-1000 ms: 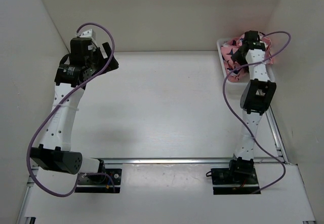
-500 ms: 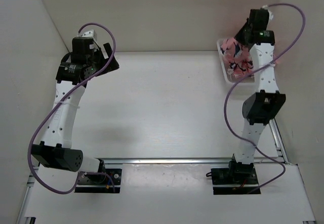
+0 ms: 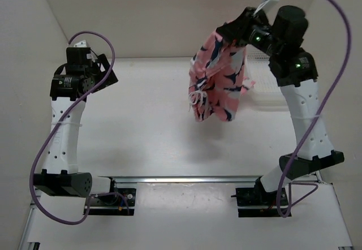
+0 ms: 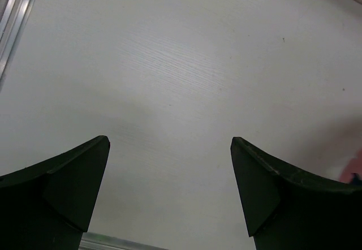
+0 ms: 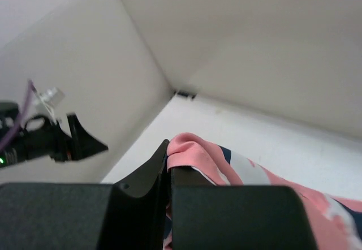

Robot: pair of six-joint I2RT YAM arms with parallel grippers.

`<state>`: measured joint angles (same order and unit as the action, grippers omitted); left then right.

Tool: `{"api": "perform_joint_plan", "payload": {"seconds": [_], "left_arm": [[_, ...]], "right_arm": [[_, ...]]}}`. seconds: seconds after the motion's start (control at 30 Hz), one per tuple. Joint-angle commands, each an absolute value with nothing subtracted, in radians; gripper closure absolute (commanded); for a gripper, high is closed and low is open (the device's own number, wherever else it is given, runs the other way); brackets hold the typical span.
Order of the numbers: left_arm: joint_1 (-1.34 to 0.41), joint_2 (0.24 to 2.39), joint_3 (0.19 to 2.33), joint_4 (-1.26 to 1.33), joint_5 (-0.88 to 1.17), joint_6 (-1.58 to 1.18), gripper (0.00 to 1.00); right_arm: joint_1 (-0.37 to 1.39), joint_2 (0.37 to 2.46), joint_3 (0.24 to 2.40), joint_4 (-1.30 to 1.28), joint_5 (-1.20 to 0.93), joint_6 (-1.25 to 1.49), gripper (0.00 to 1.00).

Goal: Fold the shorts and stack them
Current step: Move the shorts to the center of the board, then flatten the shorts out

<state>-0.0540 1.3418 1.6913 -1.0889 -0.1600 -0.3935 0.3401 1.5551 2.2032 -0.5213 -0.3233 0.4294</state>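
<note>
Hanging from the right tool, pinched tight on their fabric, the shorts dangle in the air above the bench; the left tool stands spread wide at far left.

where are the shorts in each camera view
top external: upper centre-right, the shorts hang from the right gripper.
left wrist: only a pink sliver at the right edge, probably them.
right wrist: bottom centre, pinched in the shut right gripper.
shared landmark: the open left gripper, in all three views.
</note>
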Motion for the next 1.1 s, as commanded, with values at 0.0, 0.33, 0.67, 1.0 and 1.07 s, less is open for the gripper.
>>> {"api": "perform_joint_plan", "payload": {"seconds": [0.0, 0.33, 0.67, 1.0, 1.07], "left_arm": [[-0.029, 1.287, 1.755, -1.114, -0.167, -0.406, 0.00], [-0.116, 1.298, 1.573, -1.111, 0.024, -0.408, 0.06], [-0.302, 1.406, 1.224, -0.907, 0.179, -0.474, 0.49], [-0.324, 1.418, 1.215, -0.907, 0.175, -0.502, 0.49], [-0.324, 1.391, 1.215, -0.907, 0.155, -0.502, 0.48]], "right_arm": [[0.350, 1.585, 2.019, -0.519, -0.342, 0.428, 1.00], [0.318, 1.908, 2.125, -0.859, -0.108, 0.460, 0.01], [0.485, 1.513, 1.307, -0.581, -0.096, 0.514, 0.59], [0.563, 1.604, 1.057, -0.229, -0.446, 0.845, 0.10], [0.563, 1.649, 1.087, -0.229, -0.408, 0.857, 0.10]]}}
